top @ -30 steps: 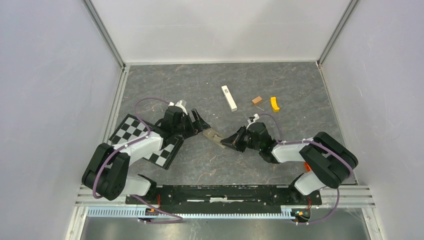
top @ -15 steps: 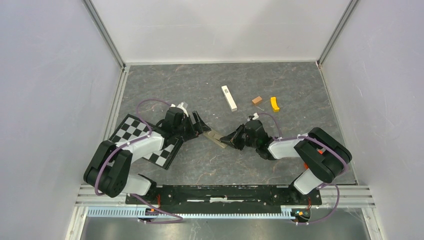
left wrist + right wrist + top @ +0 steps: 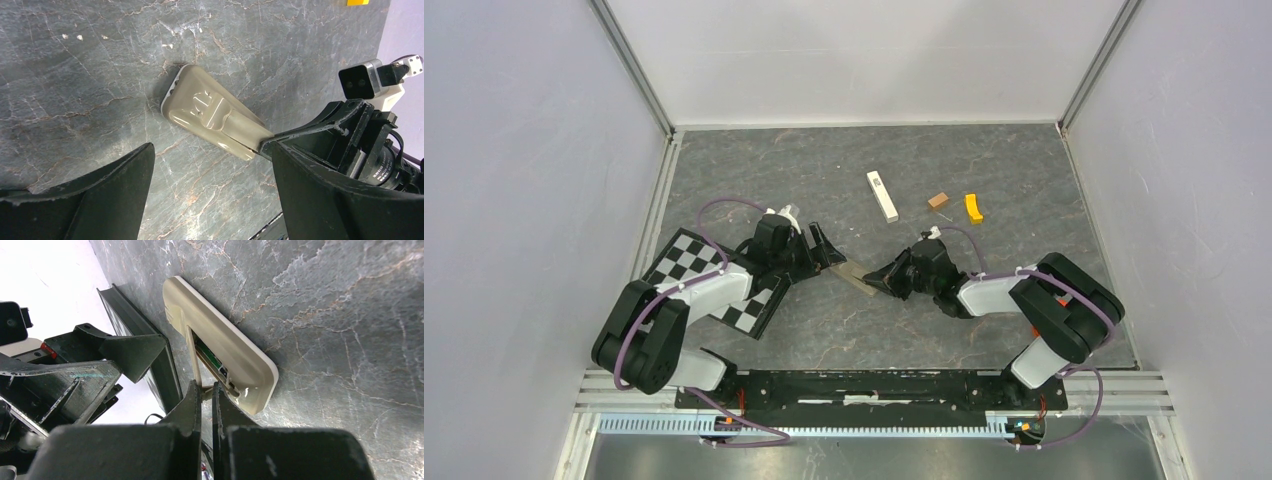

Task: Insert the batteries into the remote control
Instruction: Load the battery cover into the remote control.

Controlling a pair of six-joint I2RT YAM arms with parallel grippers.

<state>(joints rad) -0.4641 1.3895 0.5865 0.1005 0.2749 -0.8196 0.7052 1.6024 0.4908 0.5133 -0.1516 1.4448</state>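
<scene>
From above, the remote control (image 3: 854,276) lies back-up at mid-table between the left gripper (image 3: 829,252), spread wide and empty, and the right gripper (image 3: 882,281). Left wrist: the remote sits just ahead of the open jaws. Right wrist: the fingers (image 3: 192,400), pinched shut, seem to grip the raised battery cover (image 3: 192,355). Loading looks begun, and a green battery is visible in the open compartment.

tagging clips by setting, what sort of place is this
Likely a robotics lab test cell: a dark grey marbled tabletop boxed in by plain white wall panels, with a black-and-white checkerboard sheet lying on it.
</scene>
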